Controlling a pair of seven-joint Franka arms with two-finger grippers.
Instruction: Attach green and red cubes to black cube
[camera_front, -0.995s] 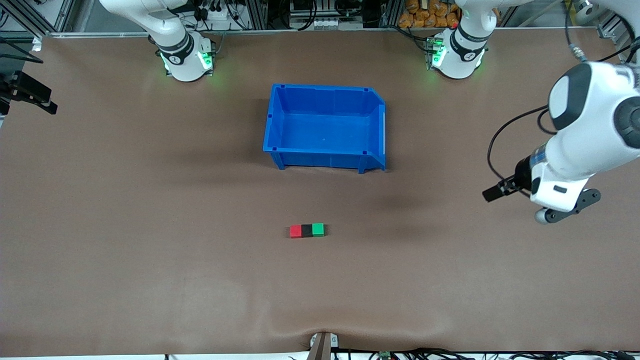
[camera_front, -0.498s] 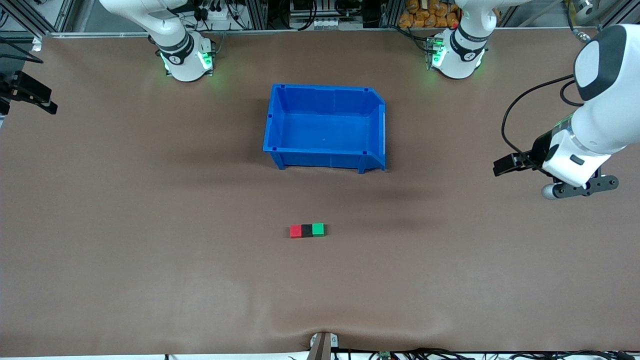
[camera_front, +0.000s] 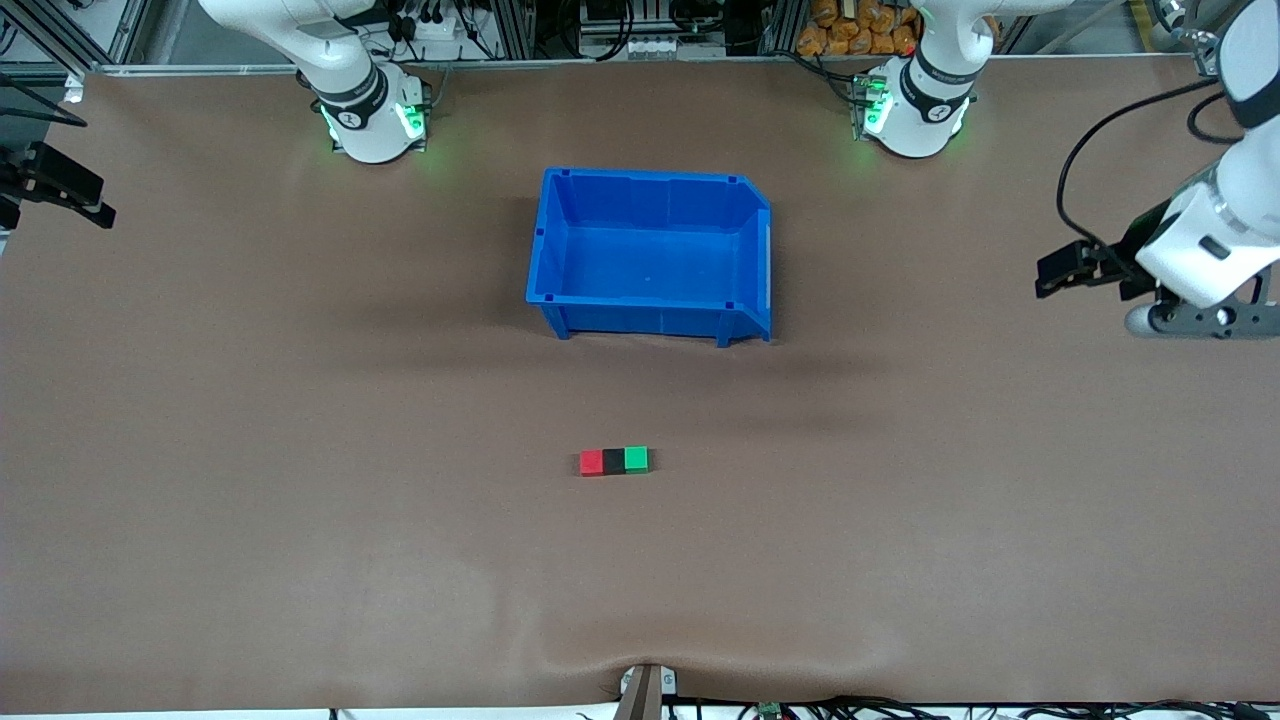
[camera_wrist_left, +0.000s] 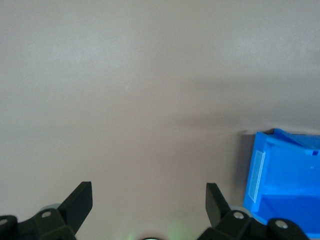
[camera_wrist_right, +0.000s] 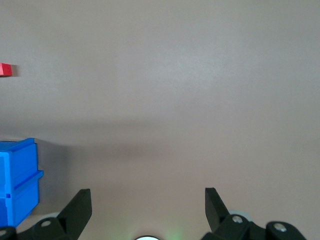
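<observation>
The red cube (camera_front: 591, 462), the black cube (camera_front: 613, 461) and the green cube (camera_front: 636, 459) lie touching in one row on the brown table, black in the middle, nearer the front camera than the blue bin. My left gripper (camera_front: 1065, 272) is open and empty in the air over the left arm's end of the table, far from the cubes; its wrist view (camera_wrist_left: 149, 192) shows bare table between the fingers. My right gripper (camera_front: 60, 190) waits open and empty over the right arm's end of the table (camera_wrist_right: 148, 197). The red cube (camera_wrist_right: 5, 69) shows at the edge of the right wrist view.
An empty blue bin (camera_front: 640, 318) stands mid-table between the cubes and the arm bases. It also shows in the left wrist view (camera_wrist_left: 287, 165) and the right wrist view (camera_wrist_right: 17, 180). A small bracket (camera_front: 645, 690) sits at the table's front edge.
My left arm has drawn back toward the left arm's end of the table and toward the bases, away from the cubes. The cubes and the right gripper have not moved.
</observation>
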